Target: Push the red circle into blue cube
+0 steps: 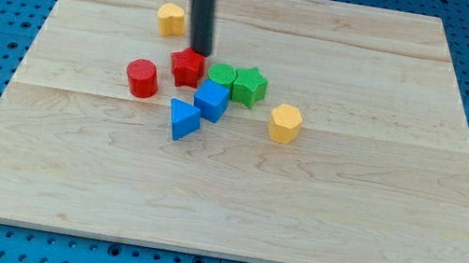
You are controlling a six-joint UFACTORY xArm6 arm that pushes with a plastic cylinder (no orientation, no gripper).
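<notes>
The red circle (142, 77) is a short red cylinder left of the board's centre. The blue cube (211, 100) lies to its right and slightly lower, apart from it. A red star-shaped block (187, 66) sits between them, a little higher. My tip (200, 53) is at the end of the dark rod, just above and right of the red star block, touching or nearly touching it. It is up and to the right of the red circle and above the blue cube.
A blue triangular block (183, 121) touches the blue cube's lower left. A green round block (220, 76) and a green star-shaped block (248, 86) sit right of the red star. Yellow blocks lie at the upper left (171, 20) and at the right (284, 122). Blue pegboard surrounds the wooden board (347, 197).
</notes>
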